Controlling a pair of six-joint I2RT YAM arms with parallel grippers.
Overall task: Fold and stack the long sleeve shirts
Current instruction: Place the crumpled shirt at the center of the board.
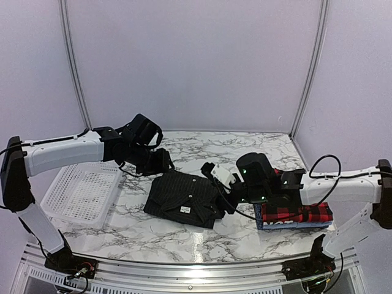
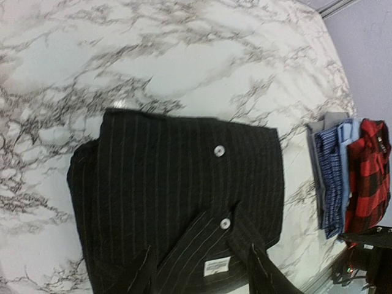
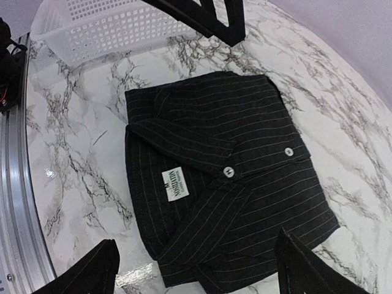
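Observation:
The black pinstriped shirt (image 1: pixel 184 199) lies folded, collar up, in the middle of the table. It fills the left wrist view (image 2: pixel 177 196) and the right wrist view (image 3: pixel 226 177). My left gripper (image 1: pixel 162 161) hovers open over its far left edge, its fingers (image 2: pixel 263 269) empty. My right gripper (image 1: pixel 215 176) hovers open over its right edge, its fingers (image 3: pixel 306 266) spread wide and empty. The red-and-black plaid shirt (image 1: pixel 297 213) lies folded on the blue shirt (image 1: pixel 294 225) at the right, under my right arm. The left wrist view shows both, plaid shirt (image 2: pixel 367 177) and blue shirt (image 2: pixel 334 177).
A white mesh basket (image 1: pixel 82 193) stands at the left edge of the table; it also shows in the right wrist view (image 3: pixel 110 27). The table's metal front rail (image 1: pixel 184 269) runs along the near side. Marble tabletop (image 1: pixel 233 150) shows behind the shirt.

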